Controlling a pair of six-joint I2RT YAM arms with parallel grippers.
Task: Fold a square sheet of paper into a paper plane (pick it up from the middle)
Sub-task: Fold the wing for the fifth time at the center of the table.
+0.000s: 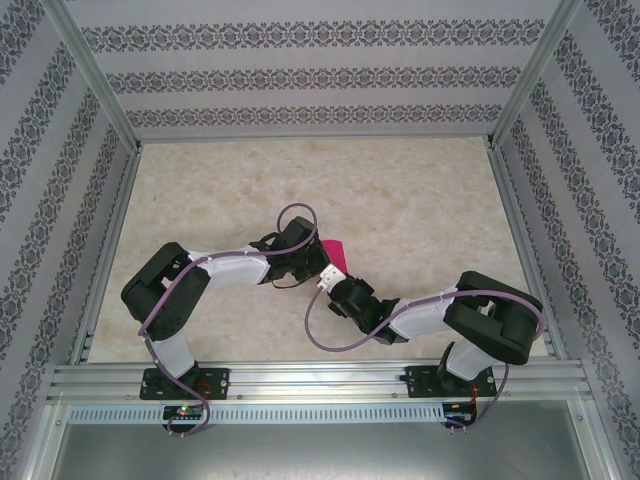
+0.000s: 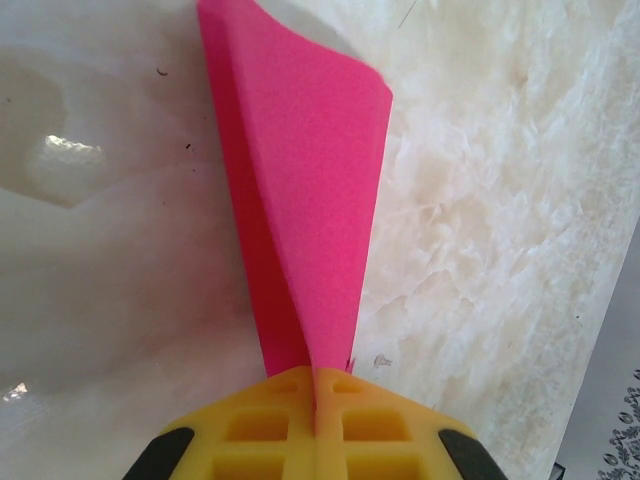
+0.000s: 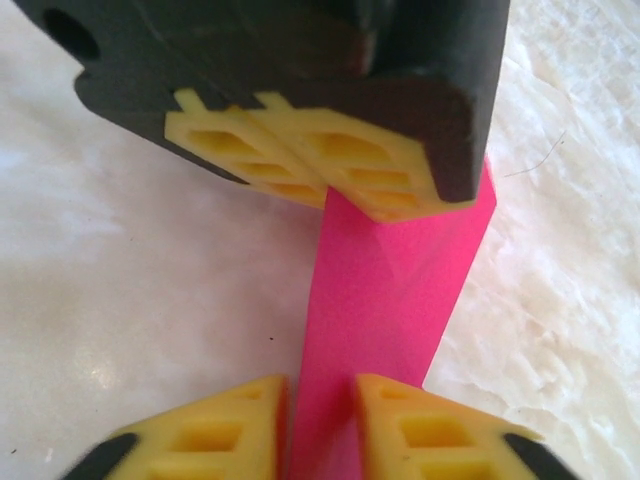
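Looking at the pale marble-look counter (image 1: 420, 200) first, both arms met near its middle, with the paper plane (image 1: 334, 256) between them, already a narrow pink wedge. The left end effector (image 2: 315, 378) was pressed together on the wedge's narrow end. The right end effector (image 3: 320, 395) straddled the other end, and I couldn't tell if it really gripped. It looked like a late creasing step, so next probably needs a firm pinch along the fold without tearing. No readable writing anywhere.
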